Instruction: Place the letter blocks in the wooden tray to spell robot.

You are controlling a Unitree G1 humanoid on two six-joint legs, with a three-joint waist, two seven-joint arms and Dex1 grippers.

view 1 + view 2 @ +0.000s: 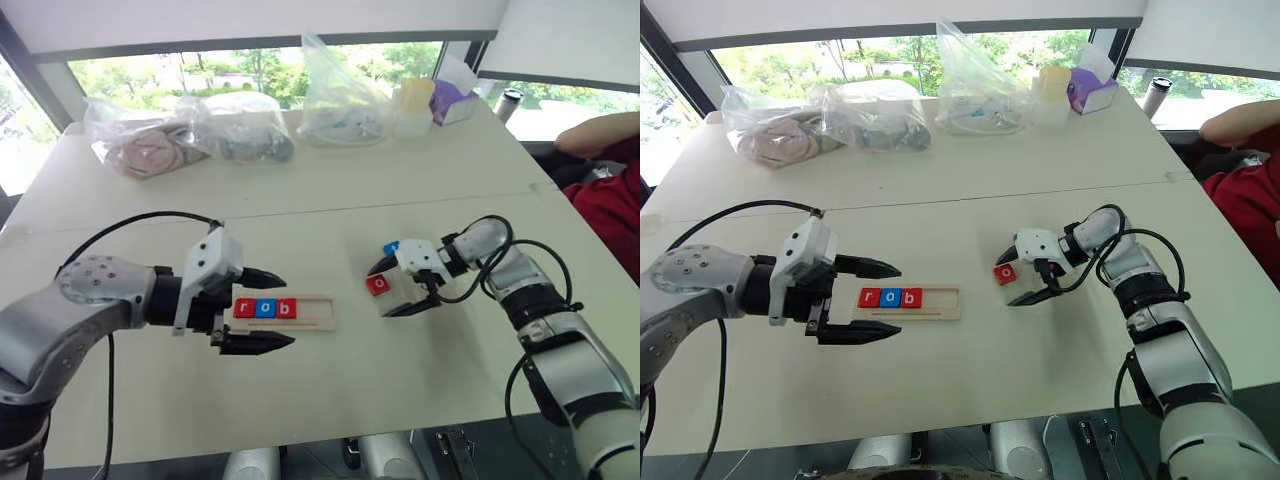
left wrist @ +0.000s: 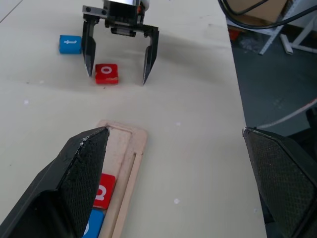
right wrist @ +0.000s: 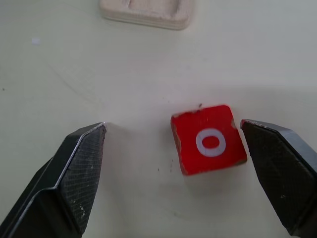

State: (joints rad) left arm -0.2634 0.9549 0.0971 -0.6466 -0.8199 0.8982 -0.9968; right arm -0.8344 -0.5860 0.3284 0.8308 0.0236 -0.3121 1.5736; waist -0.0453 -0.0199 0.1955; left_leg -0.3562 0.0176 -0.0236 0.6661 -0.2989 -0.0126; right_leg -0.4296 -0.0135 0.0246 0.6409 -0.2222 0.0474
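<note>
The wooden tray (image 1: 942,299) lies in front of me with a red r (image 1: 870,297), a blue o (image 1: 891,297) and a red b (image 1: 911,297) in its left part. My left gripper (image 1: 898,300) hovers open over those tiles, one finger on each side of the tray. To the right, a red o block (image 3: 209,139) lies flat on the table. My right gripper (image 3: 173,126) is open and straddles it low over the table, with the block closer to one finger. A blue t block (image 2: 70,43) rests just beyond that gripper.
Clear plastic bags (image 1: 770,130) of items, another bag (image 1: 975,90), a pale jar (image 1: 1052,95), a purple box (image 1: 1092,90) and a dark can (image 1: 1154,97) line the table's far side. The bare arm of a person in red rests at the far right.
</note>
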